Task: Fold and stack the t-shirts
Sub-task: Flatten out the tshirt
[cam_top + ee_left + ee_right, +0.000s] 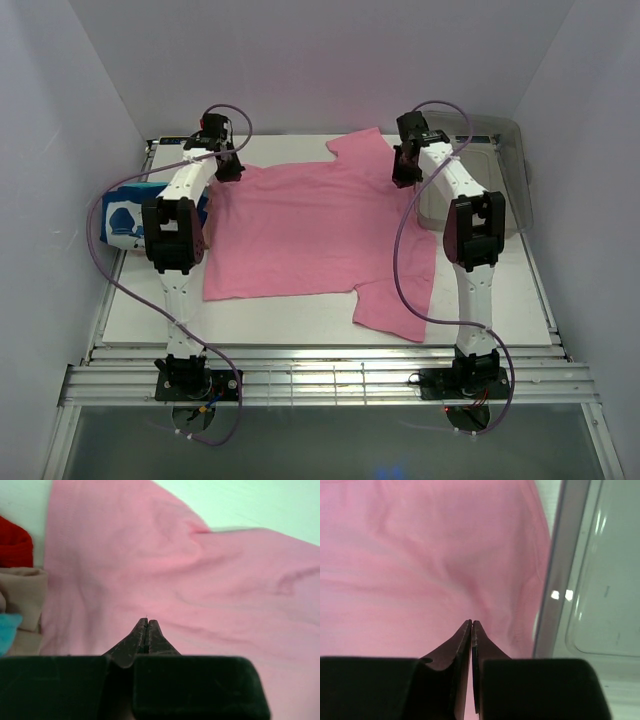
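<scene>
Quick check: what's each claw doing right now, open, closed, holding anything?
Left claw: closed, above the pink shirt, no cloth seen pinched.
Right claw: closed, above the same shirt, no cloth seen pinched.

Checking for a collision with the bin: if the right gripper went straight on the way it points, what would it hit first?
Most likely the pink t-shirt: the shut right gripper aims at the cloth, with the clear bin off to its side. Depth unclear.

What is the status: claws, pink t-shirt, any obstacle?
Both shut: left claw, right claw, over cloth, nothing seen pinched. Task: pink t-shirt spread out, not yet folded. Nearby: clear bin beside right claw; folded stack at left edge.
</scene>
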`<state>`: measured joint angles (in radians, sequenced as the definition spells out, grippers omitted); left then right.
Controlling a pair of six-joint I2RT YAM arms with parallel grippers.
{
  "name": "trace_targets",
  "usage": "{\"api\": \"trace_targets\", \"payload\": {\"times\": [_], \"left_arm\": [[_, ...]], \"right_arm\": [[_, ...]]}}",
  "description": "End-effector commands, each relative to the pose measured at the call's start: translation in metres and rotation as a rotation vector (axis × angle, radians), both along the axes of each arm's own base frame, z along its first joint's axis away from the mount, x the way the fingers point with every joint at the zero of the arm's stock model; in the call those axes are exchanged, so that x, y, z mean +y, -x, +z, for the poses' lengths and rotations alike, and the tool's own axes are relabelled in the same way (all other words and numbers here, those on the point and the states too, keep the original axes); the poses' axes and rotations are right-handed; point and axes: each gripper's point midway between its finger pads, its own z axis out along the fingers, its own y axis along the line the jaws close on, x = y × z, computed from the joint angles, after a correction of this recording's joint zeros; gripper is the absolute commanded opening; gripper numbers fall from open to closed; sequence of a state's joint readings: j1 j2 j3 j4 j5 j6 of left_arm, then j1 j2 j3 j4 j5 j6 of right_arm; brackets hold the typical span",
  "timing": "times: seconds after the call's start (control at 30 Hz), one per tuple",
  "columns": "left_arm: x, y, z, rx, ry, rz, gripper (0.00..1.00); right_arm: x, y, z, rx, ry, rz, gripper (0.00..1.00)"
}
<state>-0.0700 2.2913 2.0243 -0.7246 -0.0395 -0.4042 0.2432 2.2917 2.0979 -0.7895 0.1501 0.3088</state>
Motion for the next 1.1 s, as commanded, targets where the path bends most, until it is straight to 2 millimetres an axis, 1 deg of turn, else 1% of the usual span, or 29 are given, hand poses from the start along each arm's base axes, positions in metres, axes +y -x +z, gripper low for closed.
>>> {"api": "trace_targets", "payload": {"times": [0.0, 0.03, 0.07, 0.1, 0.13, 0.17, 0.2, 0.23, 0.47, 0.6, 0.67, 0.7, 0.77, 0.8, 0.83, 0.87, 0.93, 1.0, 1.03, 1.07], "left_arm": [[-0.018, 0.006, 0.084, -0.165, 0.041, -0.048, 0.0], [-0.022, 0.009, 0.087, -0.168, 0.043, -0.055, 0.0], [-0.024, 0.011, 0.09, -0.177, 0.044, -0.058, 0.0], [-0.024, 0.019, 0.095, -0.182, 0.045, -0.059, 0.0], [-0.025, 0.022, 0.096, -0.183, 0.046, -0.059, 0.0], [-0.03, 0.025, 0.1, -0.19, 0.07, -0.079, 0.0], [-0.029, 0.028, 0.102, -0.193, 0.07, -0.077, 0.0], [-0.028, 0.034, 0.105, -0.196, 0.068, -0.078, 0.0], [-0.026, 0.056, 0.117, -0.213, 0.066, -0.081, 0.0], [-0.024, 0.069, 0.119, -0.209, 0.063, -0.083, 0.0], [-0.025, 0.073, 0.119, -0.212, 0.068, -0.087, 0.0], [-0.025, 0.079, 0.119, -0.213, 0.072, -0.091, 0.0], [-0.029, 0.083, 0.124, -0.231, 0.09, -0.109, 0.0], [-0.029, 0.088, 0.125, -0.234, 0.09, -0.112, 0.0], [-0.031, 0.091, 0.125, -0.239, 0.087, -0.118, 0.0], [-0.028, 0.092, 0.127, -0.248, 0.071, -0.116, 0.0], [-0.027, 0.102, 0.127, -0.247, 0.062, -0.115, 0.0], [-0.024, 0.109, 0.126, -0.247, 0.054, -0.112, 0.0], [-0.023, 0.116, 0.127, -0.25, 0.052, -0.112, 0.0], [-0.021, 0.119, 0.127, -0.25, 0.046, -0.107, 0.0]], "right_arm": [[-0.029, 0.03, -0.031, 0.138, 0.134, -0.037, 0.08], [-0.034, 0.039, -0.04, 0.173, 0.16, -0.041, 0.08], [-0.037, 0.044, -0.044, 0.19, 0.172, -0.043, 0.08], [-0.042, 0.047, -0.048, 0.203, 0.198, -0.048, 0.08], [-0.047, 0.053, -0.05, 0.229, 0.217, -0.051, 0.08], [-0.05, 0.057, -0.053, 0.246, 0.238, -0.055, 0.08], [-0.056, 0.059, -0.052, 0.252, 0.269, -0.077, 0.08], [-0.059, 0.066, -0.052, 0.278, 0.285, -0.084, 0.08], [-0.079, 0.082, -0.033, 0.284, 0.363, -0.171, 0.08], [-0.084, 0.095, -0.033, 0.312, 0.384, -0.184, 0.08], [-0.083, 0.098, -0.032, 0.317, 0.375, -0.186, 0.08], [-0.082, 0.099, -0.031, 0.32, 0.369, -0.182, 0.08], [-0.083, 0.098, -0.024, 0.303, 0.367, -0.178, 0.08], [-0.084, 0.096, -0.02, 0.284, 0.381, -0.183, 0.08], [-0.088, 0.095, -0.01, 0.256, 0.387, -0.195, 0.08], [-0.091, 0.095, -0.005, 0.242, 0.4, -0.205, 0.08], [-0.097, 0.095, 0.006, 0.218, 0.414, -0.218, 0.08], [-0.101, 0.096, 0.01, 0.218, 0.421, -0.213, 0.08], [-0.102, 0.099, 0.011, 0.227, 0.425, -0.21, 0.08], [-0.1, 0.099, 0.012, 0.229, 0.416, -0.199, 0.08]]}}
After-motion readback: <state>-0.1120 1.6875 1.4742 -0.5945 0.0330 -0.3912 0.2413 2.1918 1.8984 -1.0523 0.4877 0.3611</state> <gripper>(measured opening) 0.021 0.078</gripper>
